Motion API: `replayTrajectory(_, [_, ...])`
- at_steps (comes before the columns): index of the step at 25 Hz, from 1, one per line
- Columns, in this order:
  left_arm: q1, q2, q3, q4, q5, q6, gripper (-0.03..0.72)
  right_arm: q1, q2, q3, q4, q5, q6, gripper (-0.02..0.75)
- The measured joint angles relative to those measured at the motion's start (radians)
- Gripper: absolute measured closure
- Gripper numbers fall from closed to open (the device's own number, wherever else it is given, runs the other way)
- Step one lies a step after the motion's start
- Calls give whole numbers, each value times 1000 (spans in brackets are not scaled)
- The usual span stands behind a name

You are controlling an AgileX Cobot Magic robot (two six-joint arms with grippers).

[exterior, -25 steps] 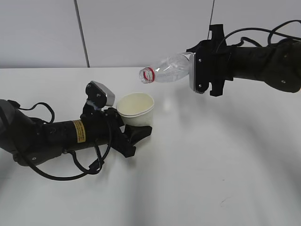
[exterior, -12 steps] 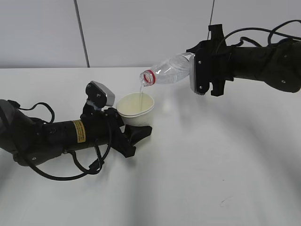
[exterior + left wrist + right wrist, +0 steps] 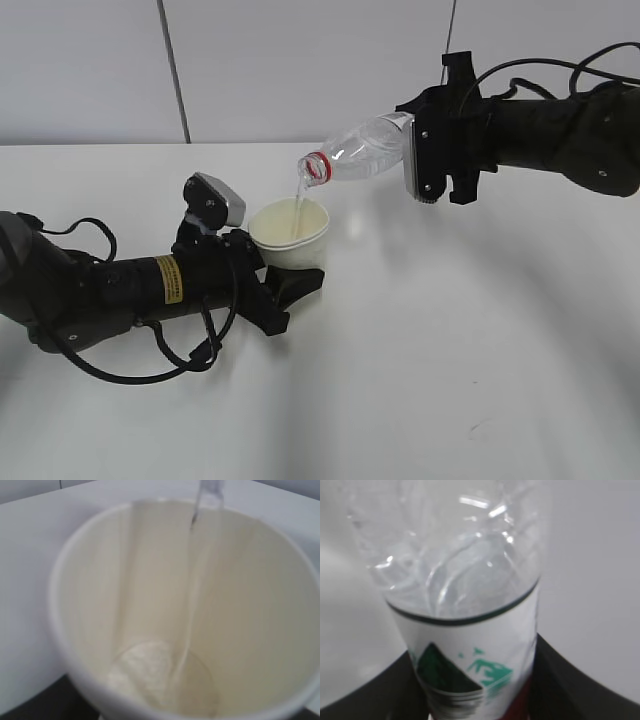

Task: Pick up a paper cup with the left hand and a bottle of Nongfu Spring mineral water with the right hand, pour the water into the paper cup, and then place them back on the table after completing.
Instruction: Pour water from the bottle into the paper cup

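My left gripper (image 3: 285,272) is shut on a cream paper cup (image 3: 289,232) and holds it upright just above the white table (image 3: 450,350). My right gripper (image 3: 415,150) is shut on a clear Nongfu Spring bottle (image 3: 360,155) with a red neck ring, tipped with its mouth down to the left over the cup. A thin stream of water (image 3: 299,195) falls from the mouth into the cup. In the left wrist view the stream (image 3: 192,580) runs down the cup's inner wall (image 3: 260,605) to a small pool at the bottom. In the right wrist view the bottle's label (image 3: 470,665) sits between the black fingers (image 3: 560,680).
A pale wall with a dark vertical seam (image 3: 173,70) stands behind the table. Black cables (image 3: 150,360) loop beside the left arm on the tabletop.
The bottle has tipped a little further down and water has started to pour; one second ago no stream showed. The cup and left arm have stayed still.
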Motion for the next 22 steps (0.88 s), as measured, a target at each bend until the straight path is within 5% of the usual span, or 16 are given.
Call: replayTrajectory(22, [0, 0, 0, 18, 6, 0, 292, 0, 0, 0, 0, 1, -28, 373])
